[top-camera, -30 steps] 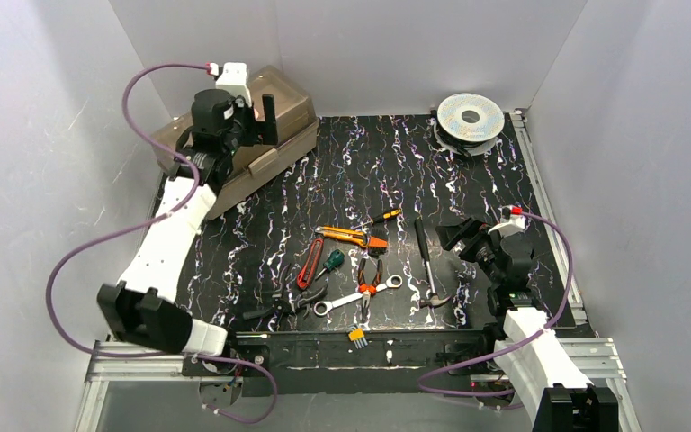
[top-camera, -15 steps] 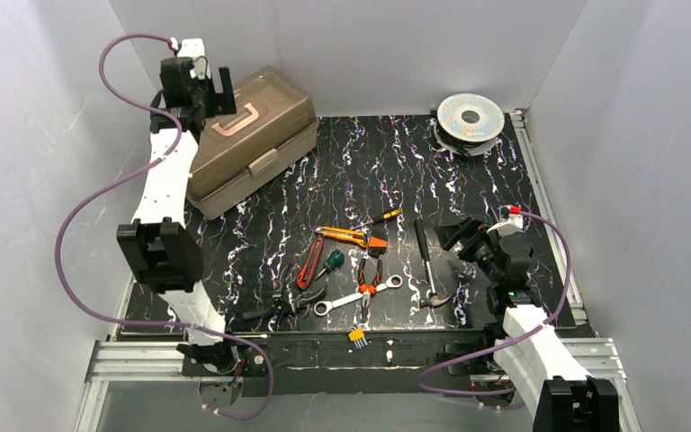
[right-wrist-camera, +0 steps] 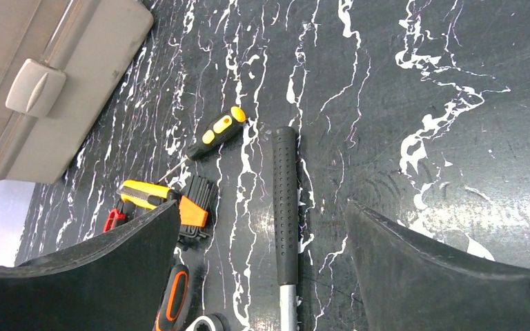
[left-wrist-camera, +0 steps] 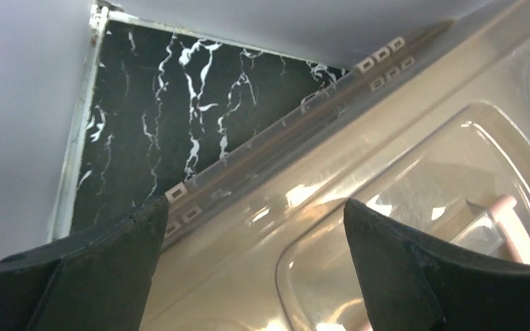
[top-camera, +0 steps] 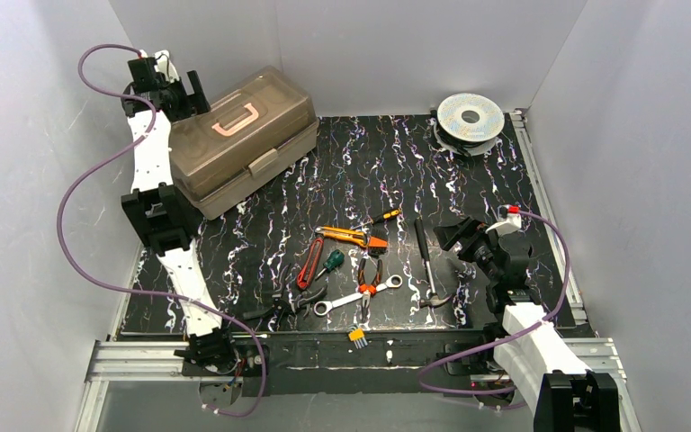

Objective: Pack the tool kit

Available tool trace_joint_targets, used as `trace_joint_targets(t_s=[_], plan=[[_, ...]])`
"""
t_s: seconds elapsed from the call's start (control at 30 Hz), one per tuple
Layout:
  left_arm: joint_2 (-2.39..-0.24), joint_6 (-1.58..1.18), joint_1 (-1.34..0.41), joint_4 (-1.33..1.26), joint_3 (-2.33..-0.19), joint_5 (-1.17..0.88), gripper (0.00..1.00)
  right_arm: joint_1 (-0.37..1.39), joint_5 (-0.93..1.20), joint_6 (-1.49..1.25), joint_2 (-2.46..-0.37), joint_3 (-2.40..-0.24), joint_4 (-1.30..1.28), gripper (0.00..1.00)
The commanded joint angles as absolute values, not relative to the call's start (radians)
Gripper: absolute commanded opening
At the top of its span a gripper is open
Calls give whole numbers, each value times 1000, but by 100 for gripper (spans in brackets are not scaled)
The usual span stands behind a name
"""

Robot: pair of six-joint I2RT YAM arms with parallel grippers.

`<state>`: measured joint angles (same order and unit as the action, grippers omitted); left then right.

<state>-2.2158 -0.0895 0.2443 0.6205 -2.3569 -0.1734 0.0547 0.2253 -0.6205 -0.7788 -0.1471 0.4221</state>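
Left pincer (top-camera: 191, 88), spread, swung beyond toolbox (top-camera: 243, 148); right pincer (top-camera: 453, 236) spread near cut-off hammer (right-wrist-camera: 285, 186).

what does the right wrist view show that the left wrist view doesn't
Only the right wrist view: loose tools on the mat, namely the hammer, a yellow-and-black screwdriver and the yellow knife, plus the front latch.
Only the left wrist view: the smoky lid, the pink handle and the table's far corner at the wall.
Both: the tan toolbox, the black marbled mat, and an open, empty gripper, the right gripper or the left gripper.
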Motion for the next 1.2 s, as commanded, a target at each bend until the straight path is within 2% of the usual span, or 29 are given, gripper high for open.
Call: trace_joint_targets(t_s=[0.0,0.17,0.27,0.43,0.6,0.93,1.17], plan=[[-2252,-91,248,759,-2409,-424,98,58,241,-601,-774,-151,476,96],[-2268,-119,260,790,-2364,-470,96,60,247,-602,-778,-155,472,95],[-2279,-173,271,813,-2353,-556,84,58,246,-601,-773,-156,471,95],[-2258,-239,270,829,-2263,-757,73,59,252,-601,-783,-163,469,95],[-2160,-252,254,835,-2110,-807,62,59,262,-601,-786,-168,466,95],[-1908,-178,184,832,-1866,-683,62,60,293,-594,-785,-179,464,95],[-1934,-239,156,807,-1968,-638,84,61,455,-631,-882,-286,445,96]])
